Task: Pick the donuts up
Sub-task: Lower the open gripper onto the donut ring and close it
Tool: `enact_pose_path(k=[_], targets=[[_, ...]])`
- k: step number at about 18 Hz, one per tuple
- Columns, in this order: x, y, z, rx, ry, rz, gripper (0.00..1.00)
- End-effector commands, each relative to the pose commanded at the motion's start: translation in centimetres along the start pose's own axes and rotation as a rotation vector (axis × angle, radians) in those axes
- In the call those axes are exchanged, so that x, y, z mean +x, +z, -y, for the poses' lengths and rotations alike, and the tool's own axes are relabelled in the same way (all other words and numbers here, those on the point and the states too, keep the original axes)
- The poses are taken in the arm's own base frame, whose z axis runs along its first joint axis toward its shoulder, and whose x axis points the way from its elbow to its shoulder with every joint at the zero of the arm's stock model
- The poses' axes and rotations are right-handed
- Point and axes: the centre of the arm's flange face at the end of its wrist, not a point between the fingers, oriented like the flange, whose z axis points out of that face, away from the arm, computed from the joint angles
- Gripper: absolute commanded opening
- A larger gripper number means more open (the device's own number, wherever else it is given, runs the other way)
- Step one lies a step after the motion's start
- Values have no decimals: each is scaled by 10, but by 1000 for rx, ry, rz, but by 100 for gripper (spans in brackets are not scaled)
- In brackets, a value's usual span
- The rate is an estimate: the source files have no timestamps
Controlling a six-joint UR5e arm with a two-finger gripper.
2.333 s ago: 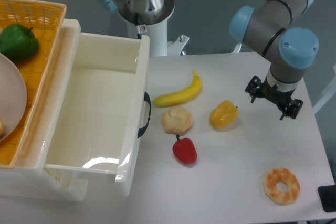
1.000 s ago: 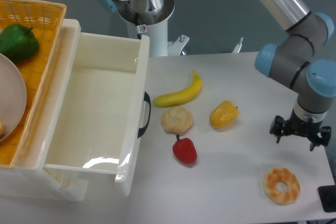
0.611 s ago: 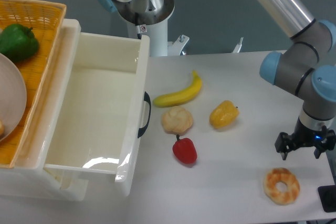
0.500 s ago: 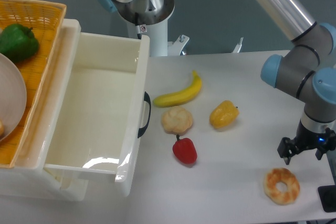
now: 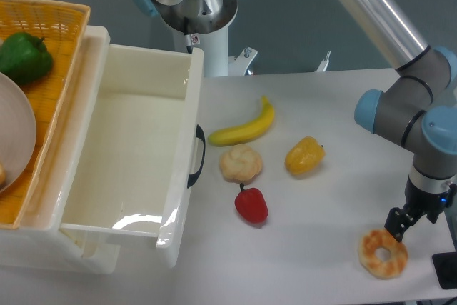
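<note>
The donut (image 5: 383,253) is a golden-orange ring with pale glaze patches. It lies flat on the white table (image 5: 321,105) near the front right corner. My gripper (image 5: 401,223) hangs just above the donut's upper right edge, pointing down. It is turned so that I see it nearly edge-on, with its fingers apart and nothing between them. I cannot tell whether a fingertip touches the donut.
A round beige bun (image 5: 240,163), a yellow pepper (image 5: 304,156), a red pepper (image 5: 251,204) and a banana (image 5: 244,128) lie mid-table. A white bin (image 5: 187,155) stands at the left, beside a wicker basket (image 5: 57,41) holding a green pepper (image 5: 24,56). A black object (image 5: 446,271) sits at the right edge.
My gripper has moved down toward the front of the table, from beside the yellow pepper to just over the donut, and has turned about its axis. The donut has not moved.
</note>
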Motion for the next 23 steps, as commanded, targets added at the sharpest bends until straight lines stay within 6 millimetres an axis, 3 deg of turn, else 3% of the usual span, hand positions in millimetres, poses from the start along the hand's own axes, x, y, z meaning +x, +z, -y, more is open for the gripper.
enact_pose_path(k=[10,23], targets=[[12,14,1,17,-3,2,94],[19,21,-3,6,-6,17,63]])
